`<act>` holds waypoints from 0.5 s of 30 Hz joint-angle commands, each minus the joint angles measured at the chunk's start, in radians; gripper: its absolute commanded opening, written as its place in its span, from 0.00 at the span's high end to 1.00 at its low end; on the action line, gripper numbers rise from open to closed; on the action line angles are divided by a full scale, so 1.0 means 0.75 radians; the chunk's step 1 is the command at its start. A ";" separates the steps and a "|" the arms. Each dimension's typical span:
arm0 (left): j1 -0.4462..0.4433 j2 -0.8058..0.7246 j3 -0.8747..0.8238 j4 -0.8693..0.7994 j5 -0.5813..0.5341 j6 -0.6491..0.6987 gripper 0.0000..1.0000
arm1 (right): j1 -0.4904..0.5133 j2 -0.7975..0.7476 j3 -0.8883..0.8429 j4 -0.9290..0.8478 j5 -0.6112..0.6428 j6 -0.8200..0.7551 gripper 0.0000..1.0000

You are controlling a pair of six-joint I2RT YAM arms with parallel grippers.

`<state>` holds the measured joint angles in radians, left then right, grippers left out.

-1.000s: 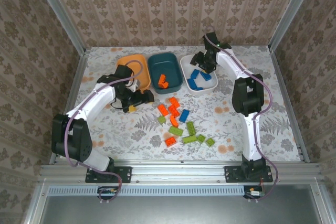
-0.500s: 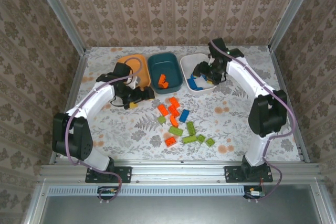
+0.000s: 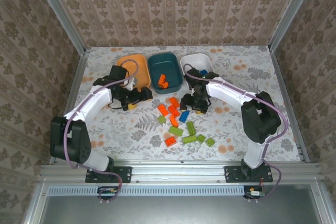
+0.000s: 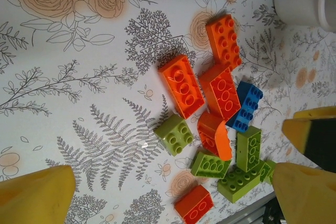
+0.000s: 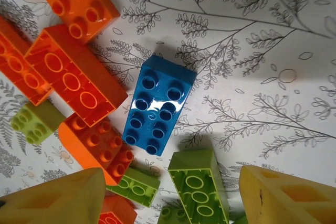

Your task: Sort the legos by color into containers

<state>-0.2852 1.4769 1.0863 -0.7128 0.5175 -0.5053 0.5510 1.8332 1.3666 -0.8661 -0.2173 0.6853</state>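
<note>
L claw (image 3: 140, 96): spread wide, empty, left of pile.
Legos (image 3: 174, 121): loose on tabletop (image 3: 131, 124), centre.
Blue brick (image 5: 157, 106): hugs orange brick (image 5: 79, 80); pinch long sides, drop straight.
R claw (image 5: 170, 195): spread, empty, nr blue brick.
White bowl (image 3: 195, 56): blues' dest.

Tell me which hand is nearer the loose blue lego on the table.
Right. The right hand hangs just over the blue lego, fingers open. The left hand sits well off to the lego's left, just in front of the orange bowl.
</note>
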 commanded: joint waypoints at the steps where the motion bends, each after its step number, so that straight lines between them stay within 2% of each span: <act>1: 0.018 -0.053 -0.031 0.013 0.024 -0.027 0.02 | 0.020 0.058 0.018 -0.007 0.019 0.042 0.31; 15: 0.049 -0.118 -0.080 -0.012 0.012 -0.027 0.01 | 0.020 0.187 0.087 0.003 0.034 0.053 0.34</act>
<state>-0.2577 1.4128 1.0405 -0.7097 0.5201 -0.5167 0.5632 1.9491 1.3956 -0.8612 -0.2134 0.7116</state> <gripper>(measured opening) 0.985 0.665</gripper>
